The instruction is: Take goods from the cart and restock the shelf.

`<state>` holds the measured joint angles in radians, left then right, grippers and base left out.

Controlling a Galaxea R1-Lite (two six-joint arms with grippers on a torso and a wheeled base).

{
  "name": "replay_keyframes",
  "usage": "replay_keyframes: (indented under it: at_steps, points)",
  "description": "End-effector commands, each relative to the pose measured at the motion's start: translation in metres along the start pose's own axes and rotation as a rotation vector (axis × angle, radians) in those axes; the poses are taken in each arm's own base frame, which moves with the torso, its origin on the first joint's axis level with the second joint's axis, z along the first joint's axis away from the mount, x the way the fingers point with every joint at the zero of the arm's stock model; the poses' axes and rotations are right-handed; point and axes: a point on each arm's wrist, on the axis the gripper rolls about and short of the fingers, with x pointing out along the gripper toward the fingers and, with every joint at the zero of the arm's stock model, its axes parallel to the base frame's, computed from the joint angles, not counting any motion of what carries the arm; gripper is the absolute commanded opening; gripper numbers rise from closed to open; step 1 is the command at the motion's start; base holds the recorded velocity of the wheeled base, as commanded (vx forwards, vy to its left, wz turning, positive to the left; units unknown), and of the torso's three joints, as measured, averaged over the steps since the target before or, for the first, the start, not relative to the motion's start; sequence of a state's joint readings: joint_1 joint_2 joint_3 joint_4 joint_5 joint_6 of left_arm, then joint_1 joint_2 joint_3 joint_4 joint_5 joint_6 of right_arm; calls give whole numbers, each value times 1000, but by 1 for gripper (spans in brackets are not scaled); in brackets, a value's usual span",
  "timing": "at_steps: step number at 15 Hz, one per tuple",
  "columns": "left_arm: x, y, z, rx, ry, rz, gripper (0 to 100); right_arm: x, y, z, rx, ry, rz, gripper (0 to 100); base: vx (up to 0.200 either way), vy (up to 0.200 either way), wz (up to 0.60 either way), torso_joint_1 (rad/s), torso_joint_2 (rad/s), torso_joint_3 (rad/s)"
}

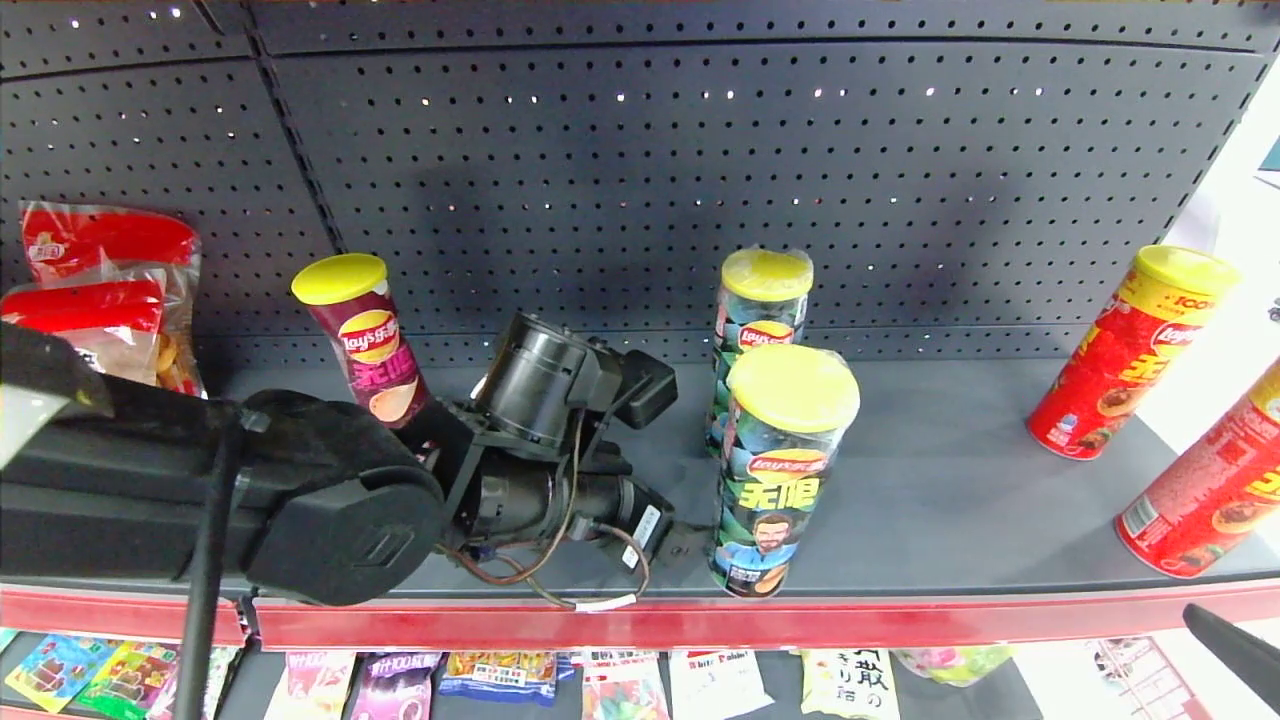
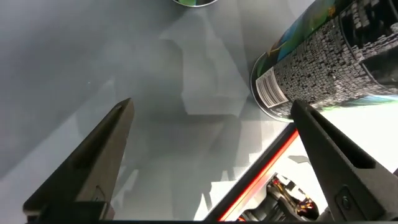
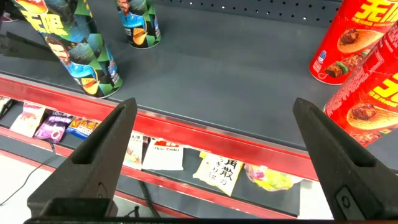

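Observation:
Two green chip cans with yellow lids stand upright mid-shelf, one at the front (image 1: 780, 470) and one behind it (image 1: 762, 310). My left arm lies low over the grey shelf (image 1: 930, 500), and its gripper (image 1: 688, 543) is beside the front can's base. Seen from the left wrist, that gripper (image 2: 212, 104) is open with nothing between its fingers. The front green can (image 2: 323, 62) stands just past one fingertip (image 2: 301, 115). My right gripper (image 3: 216, 102) is open and hangs in front of the red shelf edge (image 3: 217, 134). Its tip (image 1: 1235, 650) shows at the lower right.
A purple can (image 1: 365, 340) leans behind the left arm. Two red cans (image 1: 1130, 350) (image 1: 1210, 490) stand at the shelf's right end, and red snack bags (image 1: 100, 290) at the far left. A pegboard wall backs the shelf. Packets (image 1: 620, 685) fill the lower shelf.

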<state>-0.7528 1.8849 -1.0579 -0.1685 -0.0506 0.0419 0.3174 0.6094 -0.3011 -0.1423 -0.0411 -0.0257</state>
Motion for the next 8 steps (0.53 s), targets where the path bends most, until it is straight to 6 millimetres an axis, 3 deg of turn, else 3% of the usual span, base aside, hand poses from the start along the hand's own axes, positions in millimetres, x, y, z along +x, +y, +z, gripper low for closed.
replay_keyframes:
  at_steps: [1, 6, 8]
  points:
    - [0, -1, 0, 1, 0, -2, 100, 1, 0, 0, 0, 3, 0, 100, 0, 0, 0, 0, 0, 0]
    - [-2, -1, 0, -1, -3, 0, 100, -1, 0, -1, -1, 0, 1, 100, 0, 0, 0, 0, 0, 0]
    - [-22, 4, 1, -14, -31, 22, 100, -1, 0, -5, -1, 7, 0, 100, 0, 0, 0, 0, 0, 0]
